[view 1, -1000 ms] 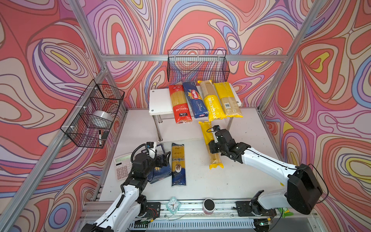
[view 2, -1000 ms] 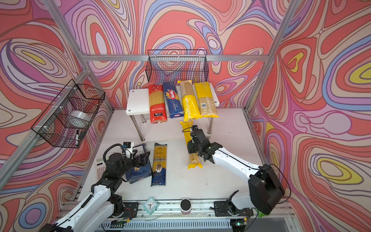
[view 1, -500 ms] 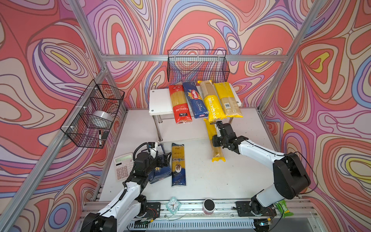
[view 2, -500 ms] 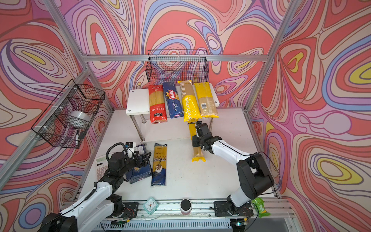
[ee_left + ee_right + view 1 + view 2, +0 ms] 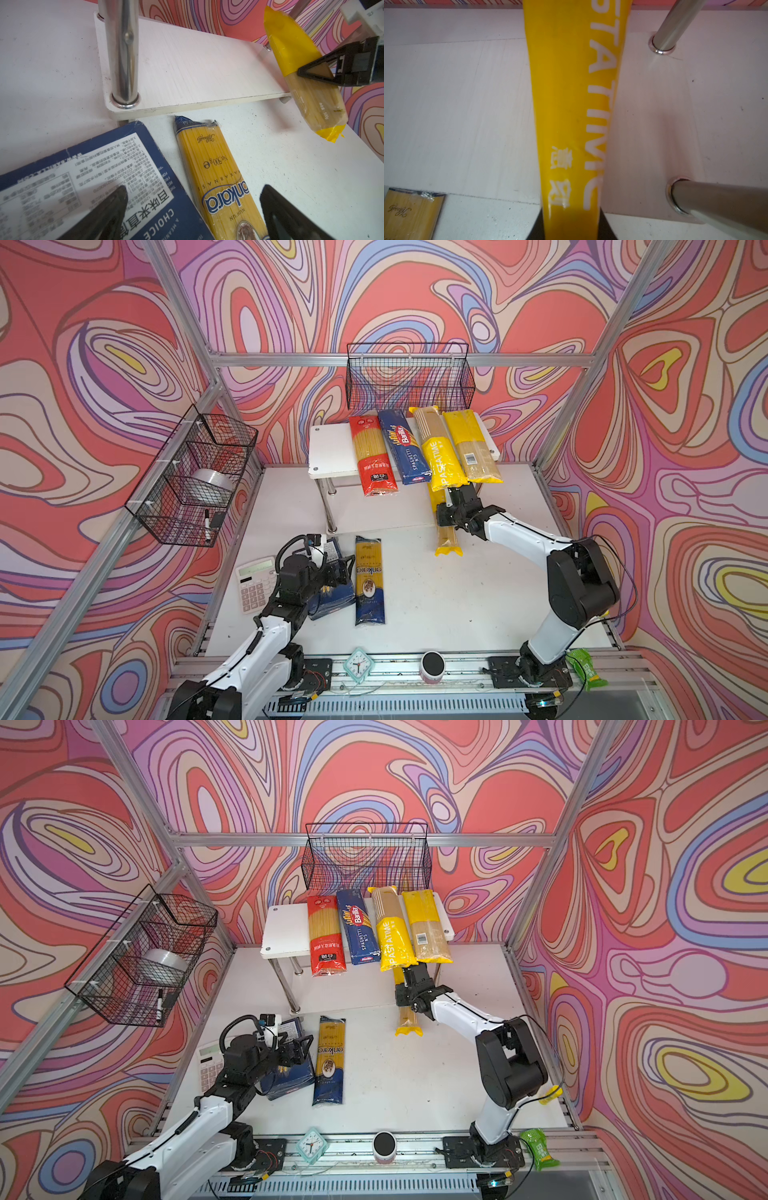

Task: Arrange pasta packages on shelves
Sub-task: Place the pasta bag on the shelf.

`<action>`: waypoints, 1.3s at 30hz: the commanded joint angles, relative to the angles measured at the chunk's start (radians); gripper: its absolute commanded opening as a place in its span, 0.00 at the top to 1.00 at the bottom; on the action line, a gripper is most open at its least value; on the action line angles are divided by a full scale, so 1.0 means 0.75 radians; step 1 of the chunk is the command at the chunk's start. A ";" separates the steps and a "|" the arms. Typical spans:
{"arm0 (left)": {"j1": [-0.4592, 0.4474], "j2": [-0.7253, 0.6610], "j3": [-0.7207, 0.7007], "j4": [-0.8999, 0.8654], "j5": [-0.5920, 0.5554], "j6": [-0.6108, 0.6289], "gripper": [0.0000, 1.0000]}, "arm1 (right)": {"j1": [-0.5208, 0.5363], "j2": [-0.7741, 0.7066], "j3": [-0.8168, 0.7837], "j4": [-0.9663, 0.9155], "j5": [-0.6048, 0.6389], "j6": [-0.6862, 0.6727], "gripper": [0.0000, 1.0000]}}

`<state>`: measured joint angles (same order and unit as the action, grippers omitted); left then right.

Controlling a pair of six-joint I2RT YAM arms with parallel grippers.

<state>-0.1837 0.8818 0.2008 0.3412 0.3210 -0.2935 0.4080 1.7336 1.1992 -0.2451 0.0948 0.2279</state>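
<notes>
**Right claw (image 5: 454,497) pinches a yellow pack at the low shelf**

The right claw is shut tight on a yellow PASTATIME pack (image 5: 571,104) and grips it near the middle. The far half of the pack is over the lower shelf (image 5: 197,68). The near end sticks out over the worktop (image 5: 478,593) and seems to hang a little above it.

If the claw lets go now, the near end may drop and pull the pack off the board. The bag looks slick, so it could also slip in the pinch.

The pack runs close by two chrome legs (image 5: 668,31). A small turn could bump one.

Four more packs (image 5: 409,448) lie on the top shelf (image 5: 330,448), and their ends hang out just above the claw. Going straight up could knock one down.

The left claw (image 5: 341,572) is wide open and holds nothing. It hangs over the blue box (image 5: 135,162) and the dark-blue bag (image 5: 218,176), well apart from the right arm.
</notes>
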 commanded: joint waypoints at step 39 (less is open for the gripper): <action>0.000 0.029 0.045 0.021 0.022 -0.018 0.00 | -0.086 -0.047 0.034 0.029 -0.011 0.095 0.45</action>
<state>-0.1837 0.8986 0.2115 0.3408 0.3225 -0.2932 0.3462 1.7779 1.2640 -0.2256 0.1162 0.2501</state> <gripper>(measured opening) 0.994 0.548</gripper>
